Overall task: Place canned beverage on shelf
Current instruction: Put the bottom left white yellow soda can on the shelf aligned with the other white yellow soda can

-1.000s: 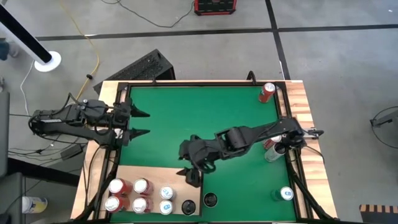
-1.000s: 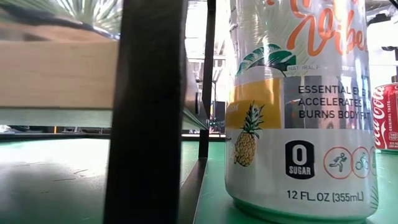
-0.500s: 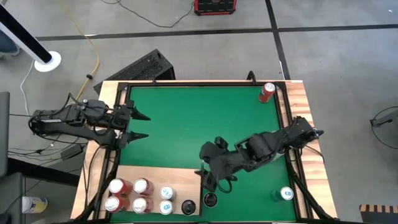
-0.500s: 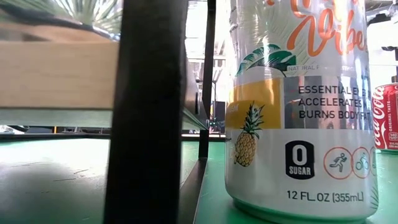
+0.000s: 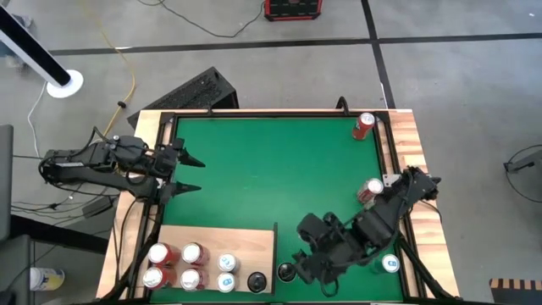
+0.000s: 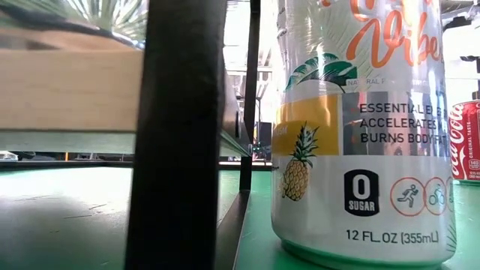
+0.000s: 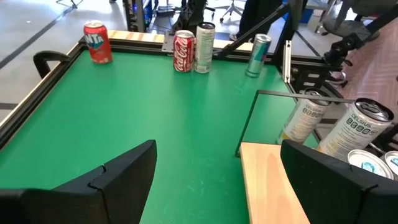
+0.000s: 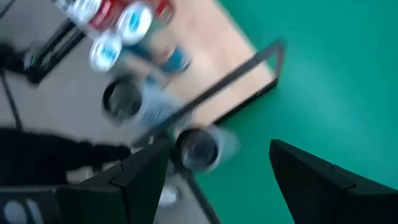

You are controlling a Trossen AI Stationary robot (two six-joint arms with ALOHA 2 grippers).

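Pale wood marked the shelf [image 5: 216,246], a flat board lying at the near left corner of the green mat [image 5: 271,161], with a thin black frame rising along its right edge. Seven cans stood on it toward the near edge: red ones [image 5: 157,253] at the left, white ones [image 5: 226,263] beside them, a dark-topped one [image 5: 257,280] at the right end. Just past the frame, on the mat, stood another dark-topped can [image 5: 286,272]. The right gripper [image 5: 302,264] hung close beside that can, its fingers spread apart and holding nothing. A green can [image 5: 388,265] stood at the near right corner, and a red and a pale can [image 5: 370,191] stood together by the right rail. Farther back on the left, the left gripper [image 5: 188,172] waited over the mat's edge, fingers apart and empty. One red can [image 5: 364,124] stood alone at the far right corner.
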